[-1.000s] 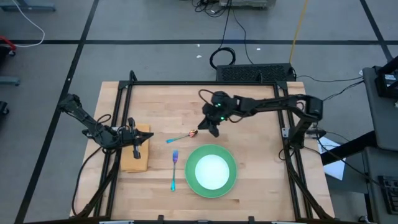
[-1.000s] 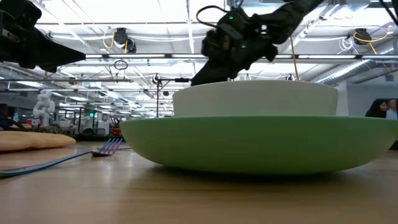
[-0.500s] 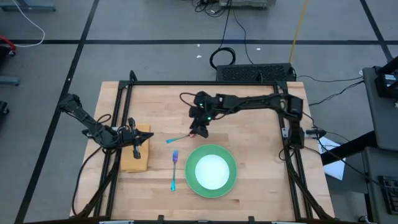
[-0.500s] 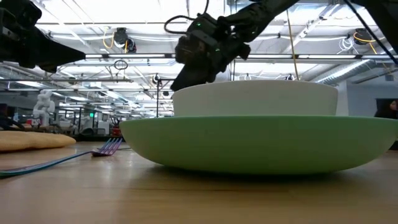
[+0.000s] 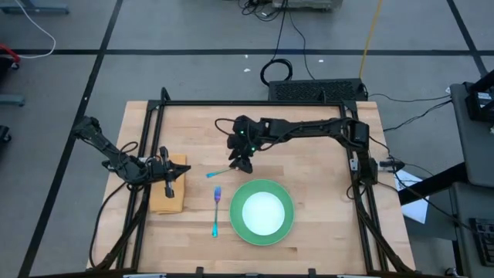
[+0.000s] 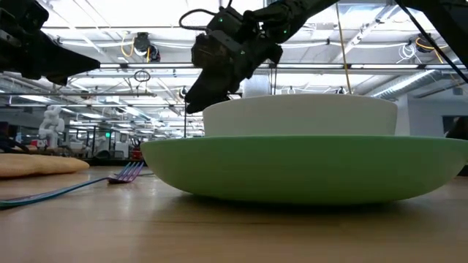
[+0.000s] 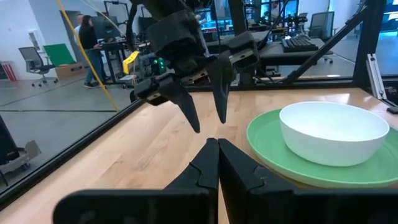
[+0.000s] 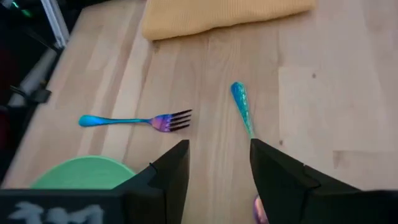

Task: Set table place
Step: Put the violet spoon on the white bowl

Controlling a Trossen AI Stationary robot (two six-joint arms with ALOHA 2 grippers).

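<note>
Near edge: your green plate (image 5: 287, 222) sits on bench (image 5: 324, 170), white bowl (image 5: 263, 211) on it, bare wood around. Fork (image 5: 216, 211) lies just left of plate. Tan cloth (image 5: 177, 202) at bench's left side; left tool (image 5: 169, 184) over it, fingers clenched, grasping nothing. Farther in, right tool (image 5: 242, 164) hangs over spoon (image 5: 222, 171), fingers released and well above it. Black frame (image 5: 255, 103) rims bench. Beyond: desks, chairs, person (image 7: 85, 38) in room.

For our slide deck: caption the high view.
Right gripper open over the spoon; left gripper rests above the cloth.
</note>
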